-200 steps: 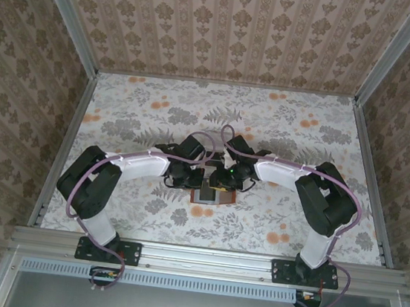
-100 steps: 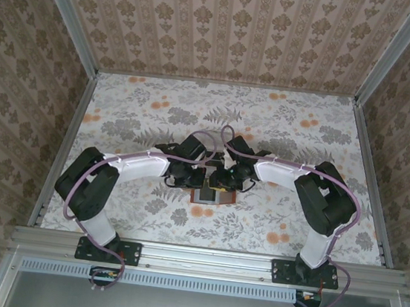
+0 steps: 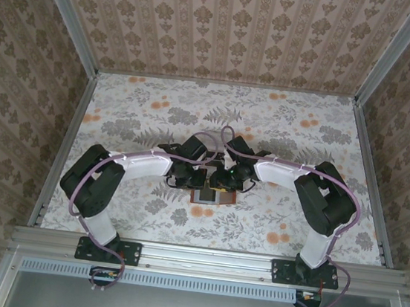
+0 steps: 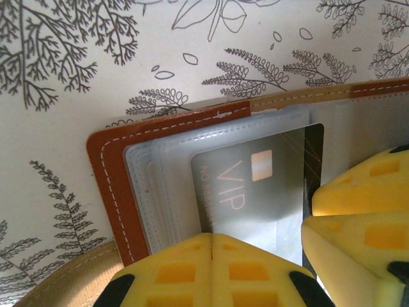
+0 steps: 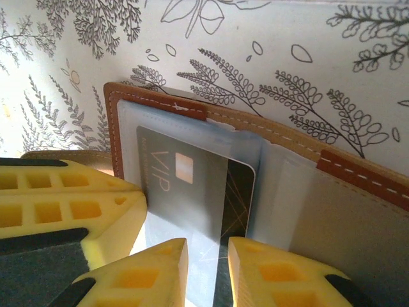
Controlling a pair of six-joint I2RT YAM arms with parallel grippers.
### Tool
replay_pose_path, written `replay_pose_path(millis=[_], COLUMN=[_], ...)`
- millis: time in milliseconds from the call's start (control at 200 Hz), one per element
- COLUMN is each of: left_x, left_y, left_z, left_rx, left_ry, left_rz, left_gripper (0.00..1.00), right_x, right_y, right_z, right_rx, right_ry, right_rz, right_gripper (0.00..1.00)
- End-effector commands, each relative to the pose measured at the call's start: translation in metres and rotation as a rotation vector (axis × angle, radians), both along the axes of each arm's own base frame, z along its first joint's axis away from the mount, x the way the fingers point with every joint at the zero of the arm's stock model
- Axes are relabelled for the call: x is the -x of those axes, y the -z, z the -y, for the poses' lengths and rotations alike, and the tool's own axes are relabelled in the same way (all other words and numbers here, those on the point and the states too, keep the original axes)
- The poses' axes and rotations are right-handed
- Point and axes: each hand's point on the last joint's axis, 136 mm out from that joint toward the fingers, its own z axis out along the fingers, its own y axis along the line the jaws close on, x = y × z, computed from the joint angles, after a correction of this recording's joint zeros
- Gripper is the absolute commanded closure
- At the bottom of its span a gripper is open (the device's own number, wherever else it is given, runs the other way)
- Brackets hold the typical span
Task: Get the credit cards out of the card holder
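The card holder (image 3: 213,197) lies open on the floral table, its brown stitched leather (image 4: 105,173) framing clear pocket sleeves. A grey credit card (image 4: 255,185) marked VIP, with a dark strip along one side, sticks partway out of a sleeve (image 5: 185,179). My left gripper (image 4: 212,240) is shut, its yellow fingertips pressed together at the near edge of the sleeves. My right gripper (image 5: 208,256) stands a little open, its jaws apart just over the card's dark edge. Each gripper's fingers show in the other's view, right fingers (image 4: 358,192) and left fingers (image 5: 64,204). Both grippers meet above the card holder (image 3: 209,182).
The floral tablecloth (image 3: 283,126) spreads all round the card holder. Patterned walls close in the table at the back and both sides, and a metal rail (image 3: 207,259) runs along the near edge.
The left arm's elbow has shifted slightly to the right. Both grippers stay at the card holder.
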Motion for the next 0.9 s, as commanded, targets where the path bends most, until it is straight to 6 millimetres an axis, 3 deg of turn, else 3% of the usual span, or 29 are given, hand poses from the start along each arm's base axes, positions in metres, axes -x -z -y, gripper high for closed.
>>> replay_pose_path(millis=[0, 480, 895], left_x=[0.005, 0.006, 0.006], left_y=[0.009, 0.008, 0.011], left_z=[-0.010, -0.013, -0.012], left_rx=[-0.058, -0.077, -0.082], left_ry=[0.003, 0.008, 0.012], left_rz=[-0.016, -0.015, -0.017], left_gripper=[0.99, 0.99, 0.99], right_x=[0.004, 0.003, 0.006], right_y=[0.006, 0.006, 0.009], right_z=[0.015, 0.020, 0.002], right_rx=[0.074, 0.099, -0.056], right_ry=[0.010, 0.012, 0.022], right_rz=[-0.011, -0.002, -0.040], right_gripper=[0.73, 0.74, 0.81])
